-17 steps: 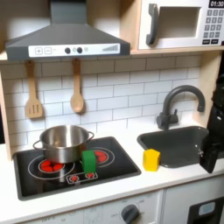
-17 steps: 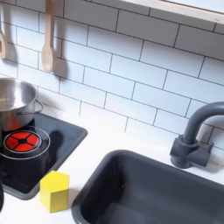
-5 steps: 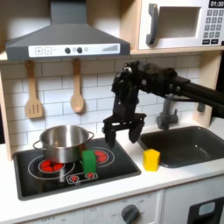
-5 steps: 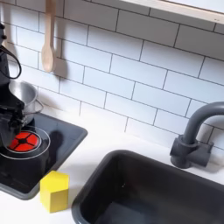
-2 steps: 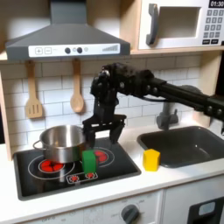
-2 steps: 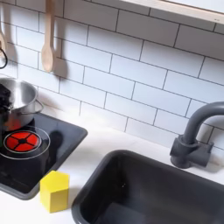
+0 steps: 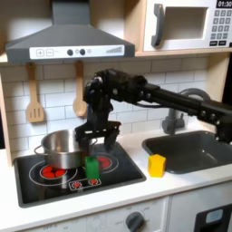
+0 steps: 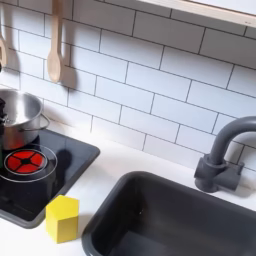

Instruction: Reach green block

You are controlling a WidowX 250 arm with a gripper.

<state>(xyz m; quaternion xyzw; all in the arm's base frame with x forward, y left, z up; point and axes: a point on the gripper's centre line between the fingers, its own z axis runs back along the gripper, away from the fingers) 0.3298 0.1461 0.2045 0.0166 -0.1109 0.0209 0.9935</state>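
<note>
First exterior view: gripper [image 7: 96, 138] now hanging just above green block [image 7: 91, 167], shifted leftward across the stove [image 7: 36, 177] from its spot a moment ago, when it sat further toward the sink [image 7: 186, 149]. Fingers spread fairly wide, pointing down, holding nothing. Block upright on the stove's front part, at about 4 o'clock from the pot [image 7: 62, 148] and just beside it; yellow block [image 7: 157, 165] well apart at 3 o'clock on the counter, untouched. Arm stretching in from 3 o'clock, bent down over the pot's right rim. Judged from this: reach nearly done, only a short drop left to bring the fingers around the block's top; main risk a knock against the pot or tipping the block. Second exterior view: pot [image 8: 16, 117] at 9 o'clock, red burner ring [image 8: 27, 161] below it, yellow block [image 8: 62, 218] at 7 o'clock near the sink [image 8: 170, 225], faucet [image 8: 224, 152] at 3 o'clock. Dark arm shape seen earlier at the left edge now mostly out of view, fitting the leftward move.
</note>
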